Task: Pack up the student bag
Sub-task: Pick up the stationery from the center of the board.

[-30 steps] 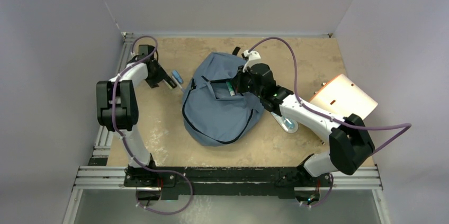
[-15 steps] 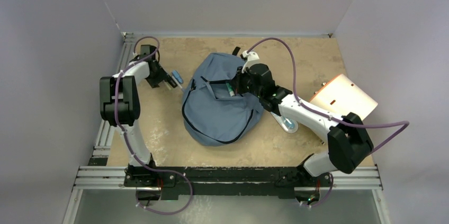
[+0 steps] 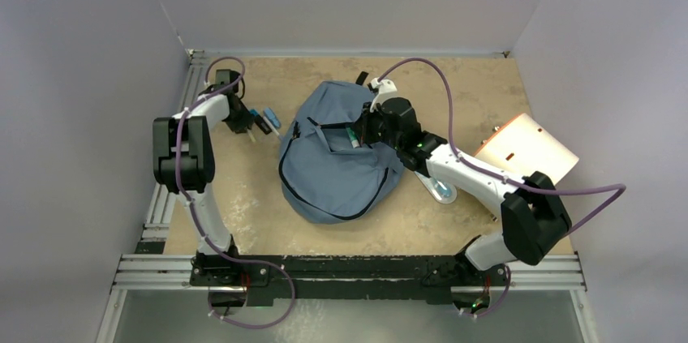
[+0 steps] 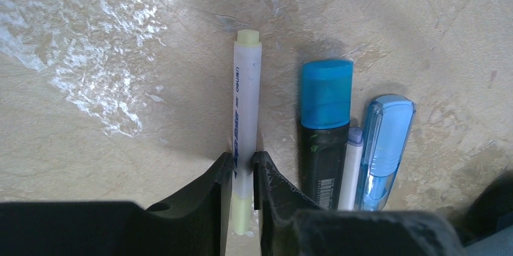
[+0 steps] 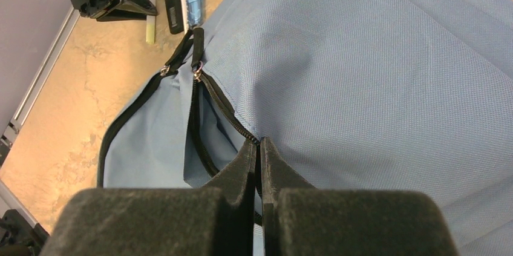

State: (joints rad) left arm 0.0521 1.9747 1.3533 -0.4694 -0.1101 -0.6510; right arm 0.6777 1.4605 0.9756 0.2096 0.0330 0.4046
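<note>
The slate-blue student bag lies flat mid-table, its black zipper partly open. My right gripper is shut on the zipper edge of the bag, holding the opening up. To the bag's left, my left gripper is low over the table, with both fingers pressed against a white and yellow highlighter that lies on the surface. Right beside it lie a blue-capped black marker, a thin white pen and a light blue pen-like item. In the top view the left gripper is at the far left.
A beige folder lies at the right side of the table. A small clear object sits under the right forearm. The metal rail and the wall border the left edge, close to the left arm.
The left gripper's jaws have closed in onto the highlighter, and the left arm has shifted slightly. The right gripper and the bag have not moved.
</note>
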